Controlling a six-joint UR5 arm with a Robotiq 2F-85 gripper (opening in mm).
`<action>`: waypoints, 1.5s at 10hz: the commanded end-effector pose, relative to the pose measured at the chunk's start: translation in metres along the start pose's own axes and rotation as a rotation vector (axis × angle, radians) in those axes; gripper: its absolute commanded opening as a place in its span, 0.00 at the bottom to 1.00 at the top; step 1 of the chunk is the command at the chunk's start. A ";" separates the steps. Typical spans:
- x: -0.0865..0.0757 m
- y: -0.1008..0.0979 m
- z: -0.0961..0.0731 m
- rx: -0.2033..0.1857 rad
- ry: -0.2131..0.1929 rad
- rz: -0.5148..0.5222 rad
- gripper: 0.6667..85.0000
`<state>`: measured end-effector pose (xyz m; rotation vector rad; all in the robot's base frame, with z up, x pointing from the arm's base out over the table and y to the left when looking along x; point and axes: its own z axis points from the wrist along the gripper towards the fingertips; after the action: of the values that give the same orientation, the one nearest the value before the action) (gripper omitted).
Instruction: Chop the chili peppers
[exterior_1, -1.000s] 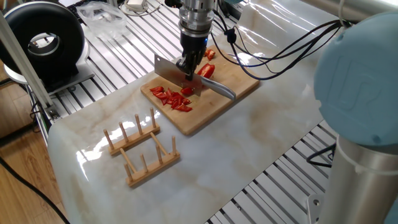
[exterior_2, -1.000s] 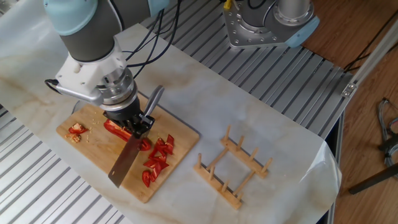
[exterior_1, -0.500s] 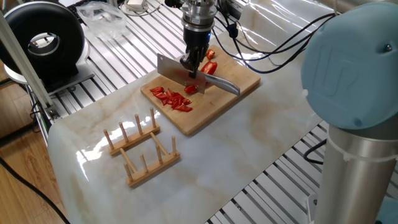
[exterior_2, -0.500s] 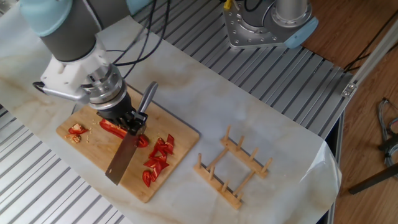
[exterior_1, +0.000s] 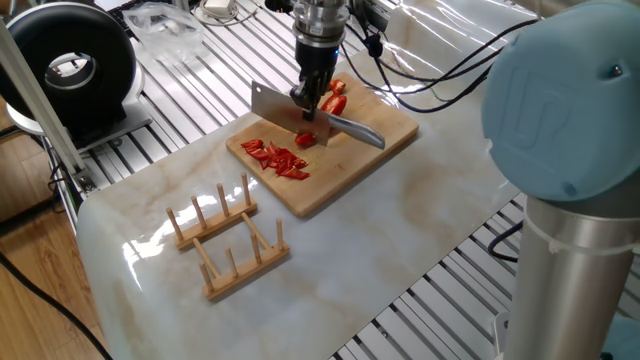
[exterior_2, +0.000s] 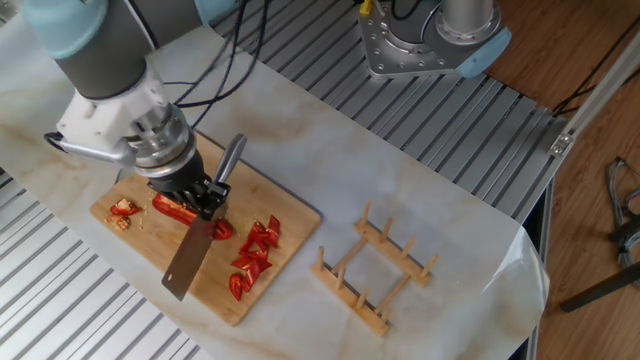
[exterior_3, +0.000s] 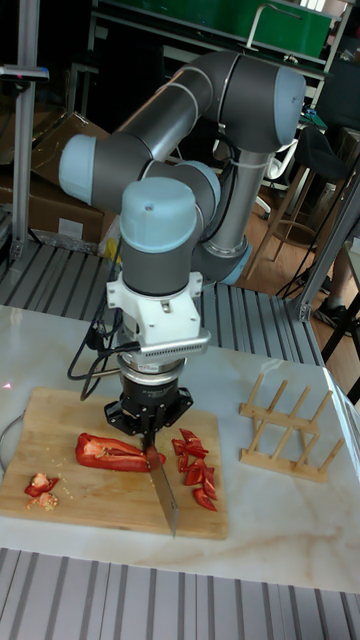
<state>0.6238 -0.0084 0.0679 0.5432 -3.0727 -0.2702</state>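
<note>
Only tall fixed view shows uncut chili peppers (exterior_3: 110, 452) whole.

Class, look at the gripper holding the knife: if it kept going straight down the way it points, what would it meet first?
The gripper points straight down, shut on the knife. The blade would probably reach the long chili pepper half first, then the cutting board. Depth is hard to judge.

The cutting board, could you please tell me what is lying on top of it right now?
On the cutting board lie a long uncut chili half, a pile of cut red bits and small scraps. The tool holds a knife above them; anything beneath the blade is hidden.
</note>
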 end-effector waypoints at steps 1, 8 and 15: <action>-0.008 -0.004 0.003 0.011 -0.028 0.004 0.01; 0.000 -0.009 0.000 -0.049 0.027 0.002 0.01; 0.000 -0.017 -0.002 0.004 0.033 0.020 0.01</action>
<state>0.6268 -0.0232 0.0648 0.5225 -3.0340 -0.2830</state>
